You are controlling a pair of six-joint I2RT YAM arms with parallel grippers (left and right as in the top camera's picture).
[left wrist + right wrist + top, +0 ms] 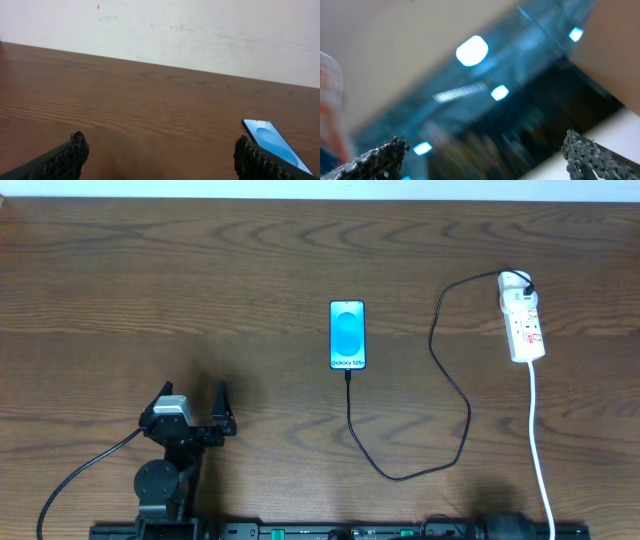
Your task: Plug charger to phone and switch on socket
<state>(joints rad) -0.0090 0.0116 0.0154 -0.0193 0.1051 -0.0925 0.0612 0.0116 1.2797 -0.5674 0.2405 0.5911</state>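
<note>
L gripper (192,393), black two-finger claw: jaws wide apart, empty. Arm sits low at brown wooden table's (250,250) near-left edge, aimed at far side. R gripper (482,160): jaws wide, empty; its view too blurred to read. Slim cyan-screened phone (347,335) lies mid-table. Thin black charger cable (467,415) meets its near end and runs to white power-strip socket (523,325); switches too small to read.
</note>
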